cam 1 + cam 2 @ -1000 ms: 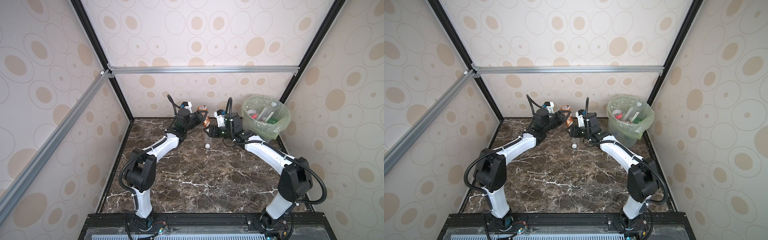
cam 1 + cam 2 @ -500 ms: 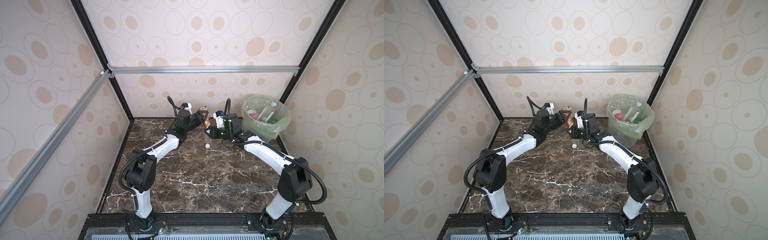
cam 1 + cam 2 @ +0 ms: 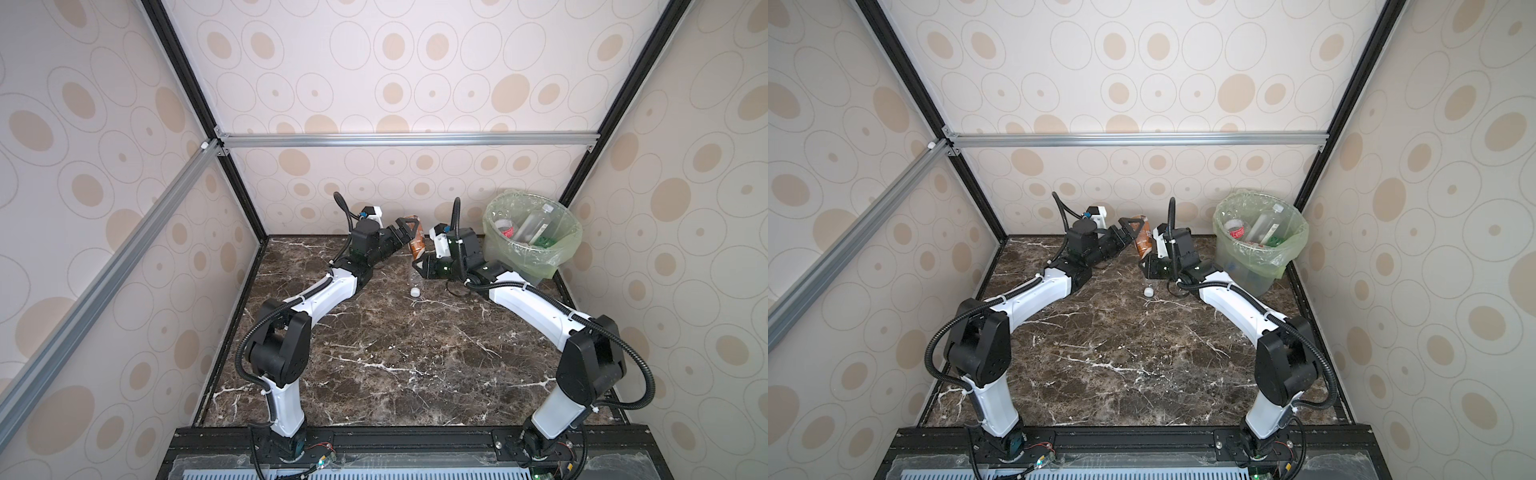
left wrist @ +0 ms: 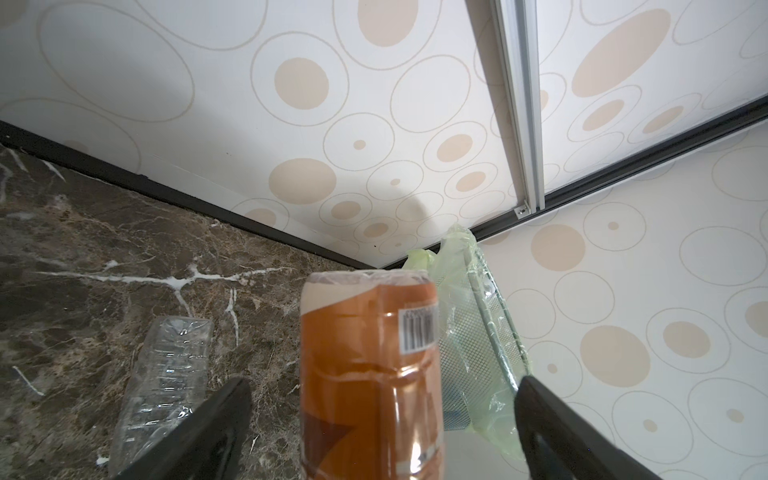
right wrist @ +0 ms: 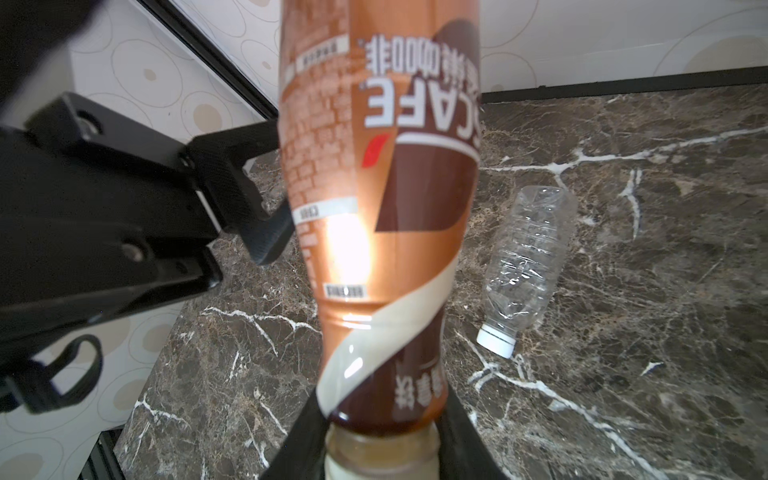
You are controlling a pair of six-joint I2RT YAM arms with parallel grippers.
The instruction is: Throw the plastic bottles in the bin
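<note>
Brown-labelled coffee bottle [image 5: 376, 199], held in the air between my two arms, close to the back wall [image 3: 386, 174] and above the marble table [image 3: 395, 353]. My right gripper [image 5: 380, 451] is clamped on its neck, one finger on each side just above the pale cap end. The body rises away from that grip, base end up and a little tilted.

My left gripper [image 4: 382, 392] stands spread wide around the base end of the same bottle. In the left wrist view both fingers [image 4: 216, 419] show a clear gap to the label on either side, so they grip nothing. In both top views the two grippers face each other across the bottle, mine on the left reaching from the left and mine on the right from the right.

Clear bottle [image 5: 523, 266], crumpled, with a white cap, lies on its side on the table just under the held one, apart from both grippers.

Bin [image 3: 528, 255], lined with a pale green bag [image 3: 552, 266] folded over its rim, stands in the far right corner, just beside my right wrist. Inside it lie several bottles [image 3: 530, 226]: a clear one, one with a red label, and something green. Their number cannot be told. The held bottle is outside the bin, to its left in both top views.
</note>
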